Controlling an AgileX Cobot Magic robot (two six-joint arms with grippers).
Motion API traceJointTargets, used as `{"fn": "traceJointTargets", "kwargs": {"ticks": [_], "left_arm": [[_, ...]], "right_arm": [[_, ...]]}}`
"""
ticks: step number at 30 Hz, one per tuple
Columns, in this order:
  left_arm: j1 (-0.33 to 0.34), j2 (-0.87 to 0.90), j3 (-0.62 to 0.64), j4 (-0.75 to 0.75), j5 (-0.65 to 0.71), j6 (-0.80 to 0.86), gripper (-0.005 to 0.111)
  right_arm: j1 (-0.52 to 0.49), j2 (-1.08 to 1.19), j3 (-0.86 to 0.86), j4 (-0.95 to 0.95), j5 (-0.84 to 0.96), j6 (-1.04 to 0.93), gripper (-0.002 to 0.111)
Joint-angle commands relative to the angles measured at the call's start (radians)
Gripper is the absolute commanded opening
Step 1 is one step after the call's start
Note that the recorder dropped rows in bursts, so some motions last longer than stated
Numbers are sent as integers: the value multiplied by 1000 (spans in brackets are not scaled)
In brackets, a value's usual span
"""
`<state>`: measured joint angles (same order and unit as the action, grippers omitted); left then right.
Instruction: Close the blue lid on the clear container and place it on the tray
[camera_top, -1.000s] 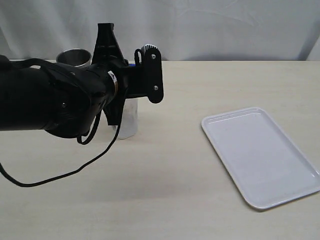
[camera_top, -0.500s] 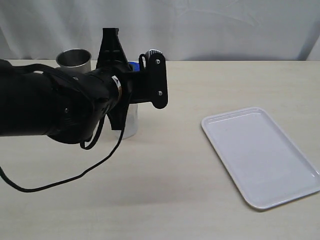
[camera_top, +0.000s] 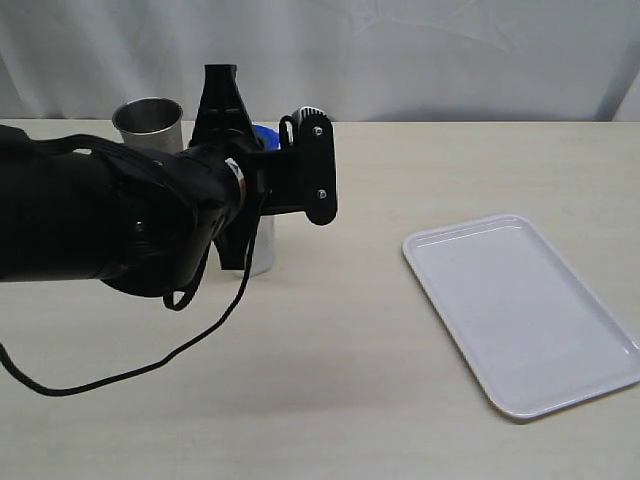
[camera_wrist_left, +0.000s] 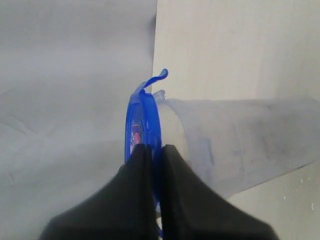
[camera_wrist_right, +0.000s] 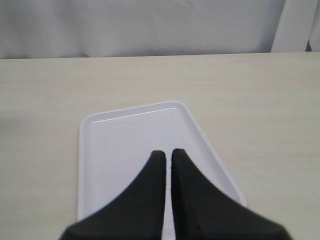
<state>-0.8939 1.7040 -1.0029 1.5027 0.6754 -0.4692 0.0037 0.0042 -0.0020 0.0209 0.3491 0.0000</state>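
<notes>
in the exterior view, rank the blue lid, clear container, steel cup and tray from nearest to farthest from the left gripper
1. blue lid: clamped in the left gripper itself.
2. clear container: right under the lid.
3. steel cup: just behind, toward the left.
4. tray: far off on the right.

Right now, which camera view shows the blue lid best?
The left wrist view: the blue lid appears edge-on at the mouth of the clear container, pinched in the left hand. The exterior view shows only a blue sliver behind the left arm. The right wrist view shows only the tray, no lid.
</notes>
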Motion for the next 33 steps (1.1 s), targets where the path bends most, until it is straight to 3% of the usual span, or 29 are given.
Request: {"fn": "traceJointTargets", "kwargs": {"ticks": [1, 33], "left_arm": [[-2, -5, 2, -23, -4, 3, 0], [-26, -27, 2, -87, 8, 28, 0]], "right_arm": [[-1, -4, 2, 0, -3, 0, 5], [-1, -4, 2, 0, -3, 0, 5]]}}
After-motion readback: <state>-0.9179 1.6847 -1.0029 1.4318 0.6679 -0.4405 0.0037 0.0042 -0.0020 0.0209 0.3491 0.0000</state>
